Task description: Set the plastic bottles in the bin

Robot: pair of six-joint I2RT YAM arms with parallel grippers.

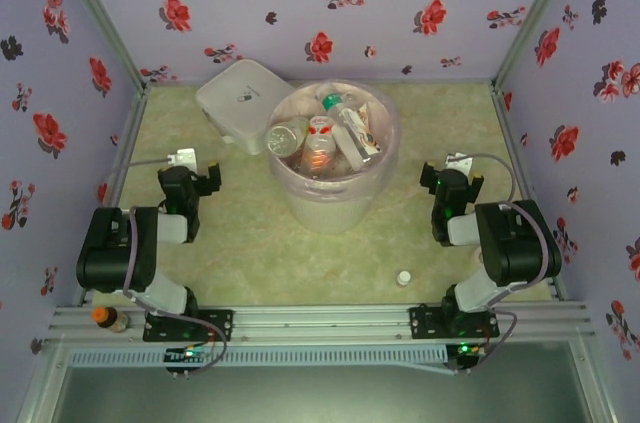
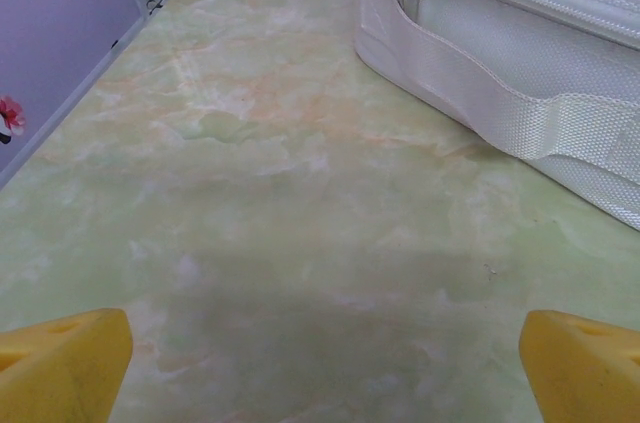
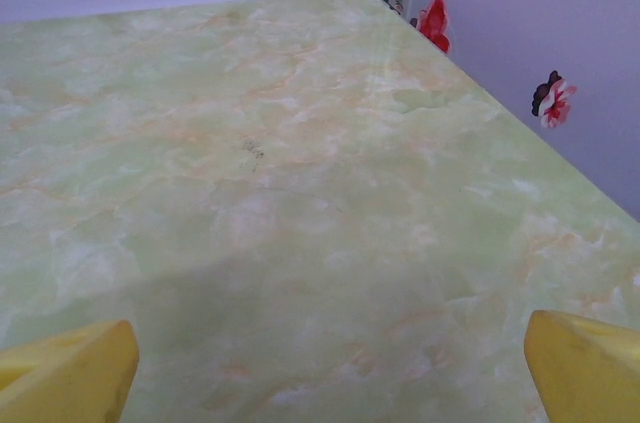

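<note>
- Top external view is showing the bottles point(image 1: 340, 128) piled inside the bin point(image 1: 335, 198), which is standing at the far middle between the arms.
- Left wrist view is adding the zip and strap of the white box point(image 2: 500, 73), its right end cut off.
- Left gripper point(image 2: 325, 363) and right gripper point(image 3: 330, 368) are gaping wide, holding nothing.
- An orange-capped bottle point(image 1: 105, 318) is sitting on the near rail, hard to make out.
- The worktop point(image 1: 250, 253) is showing green marbling, with lilac flowered walls enclosing it.

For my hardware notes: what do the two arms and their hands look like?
The left arm and right arm are black with white sections; grey cables loop along them. The left hand and right hand have yellow fingertips.
</note>
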